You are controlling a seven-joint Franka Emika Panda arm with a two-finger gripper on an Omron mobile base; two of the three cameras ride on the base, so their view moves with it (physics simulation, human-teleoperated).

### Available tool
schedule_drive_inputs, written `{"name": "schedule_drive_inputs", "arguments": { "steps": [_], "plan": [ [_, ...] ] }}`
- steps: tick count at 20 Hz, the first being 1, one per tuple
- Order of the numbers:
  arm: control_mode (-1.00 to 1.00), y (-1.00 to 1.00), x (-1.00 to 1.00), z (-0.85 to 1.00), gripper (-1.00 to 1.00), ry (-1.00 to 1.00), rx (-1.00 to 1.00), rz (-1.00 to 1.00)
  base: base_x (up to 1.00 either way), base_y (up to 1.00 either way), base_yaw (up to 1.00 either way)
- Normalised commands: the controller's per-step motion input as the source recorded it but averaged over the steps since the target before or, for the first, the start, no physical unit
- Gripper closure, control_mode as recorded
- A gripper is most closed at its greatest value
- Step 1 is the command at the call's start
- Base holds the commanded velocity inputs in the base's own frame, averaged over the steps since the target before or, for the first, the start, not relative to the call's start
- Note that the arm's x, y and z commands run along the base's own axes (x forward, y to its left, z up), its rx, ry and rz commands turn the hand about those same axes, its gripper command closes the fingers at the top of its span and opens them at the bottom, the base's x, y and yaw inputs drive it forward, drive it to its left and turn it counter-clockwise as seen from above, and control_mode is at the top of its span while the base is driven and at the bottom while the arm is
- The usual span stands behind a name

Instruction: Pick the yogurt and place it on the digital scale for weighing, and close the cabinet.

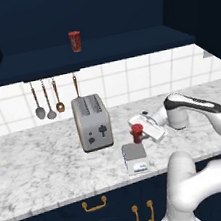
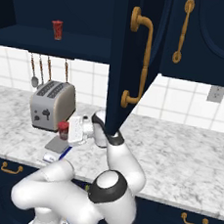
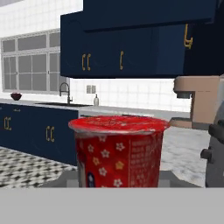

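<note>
Just above the digital scale (image 1: 135, 154), at about its 12 o'clock edge in the left base view, the yogurt (image 1: 137, 132) hangs upright in the gripper (image 1: 142, 132), whose jaws are clenched on the cup from the sides. The hand comes in level from 3 o'clock, so the cup's long axis runs 12 to 6, straight up and down, with its foil lid on top; in the hand view the yogurt (image 3: 118, 151) stands square and close before the camera. What the coming move turns on is that the scale's grey plate lies toward 6 o'clock of the cup, below it and a little nearer the counter's front edge, with the toaster (image 1: 92, 122) close by at 9 o'clock. I judge the cup is not yet resting on the plate, though the gap under it cannot be read surely. A second red cup (image 1: 75, 40) sits on the open shelf of the cabinet (image 2: 141, 48), whose door stands swung out toward the arm in the right base view, yet to be closed.
</note>
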Motion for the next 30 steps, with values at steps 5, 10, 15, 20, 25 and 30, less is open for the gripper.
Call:
{"name": "schedule_drive_inputs", "arguments": {
  "steps": [5, 10, 15, 20, 25, 30],
  "plan": [
    [-1.0, 0.01, 0.02, -0.16, 1.0, 0.05, 0.0, 0.01, 0.0, 0.0, 0.0],
    [-1.0, 0.0, 0.02, -0.23, 1.0, 0.02, 0.03, 0.05, 0.0, 0.0, 0.0],
    [-1.0, 0.05, 0.01, -0.14, 1.0, -0.02, 0.0, 0.03, 0.0, 0.0, 0.0],
    [-1.0, 0.04, 0.29, -0.05, 1.0, -0.07, 0.0, 0.01, 0.0, 0.0, 0.0],
    [-1.0, 0.04, 0.2, -0.24, 1.0, -0.05, 0.0, 0.0, 0.0, 0.0, 0.0],
    [-1.0, 0.05, 0.03, -0.4, -1.0, -0.04, 0.0, 0.0, 0.0, 0.0, 0.0]
  ]
}}
